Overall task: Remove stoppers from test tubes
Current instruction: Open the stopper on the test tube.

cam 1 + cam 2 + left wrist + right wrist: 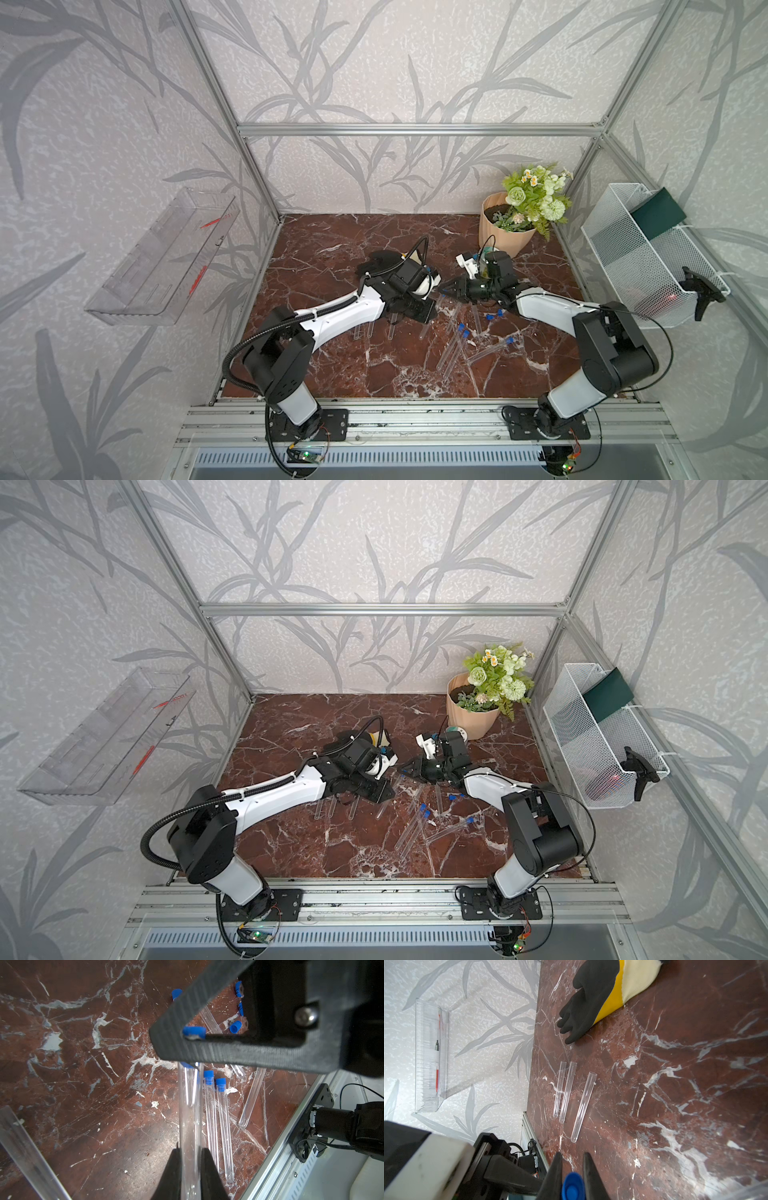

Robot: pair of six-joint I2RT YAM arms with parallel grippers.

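Test tube (pixel 190 1118) and stopper (pixel 573 1186) at the point of separation, gripped from opposite ends just in front of the flower pot (pixel 505 232) and slightly to its left. The clear body is pinched between the narrowly set fingers of the left gripper (pixel 190 1147), so that it is braced against a pull along its axis. The blue stopper is clamped in the right gripper (pixel 572 1155), whose jaws are drawn in to the cap's width; whether the cap is seated in the mouth or clear of it cannot be told. The pair appears to be raised off the marble tabletop (pixel 332 257), presumably so that neither end drags. Uncapped tubes (pixel 568 1093) are laid side by side farther from the pot, beneath the left arm, apparently as a finished group. Capped tubes (pixel 451 353) lie crossed somewhat nearer the pot, on its robot-base side, within reach of both arms. Loose stoppers (pixel 495 313) are scattered between that cluster and the pot, close under the right arm. By this count the task is judged roughly half done
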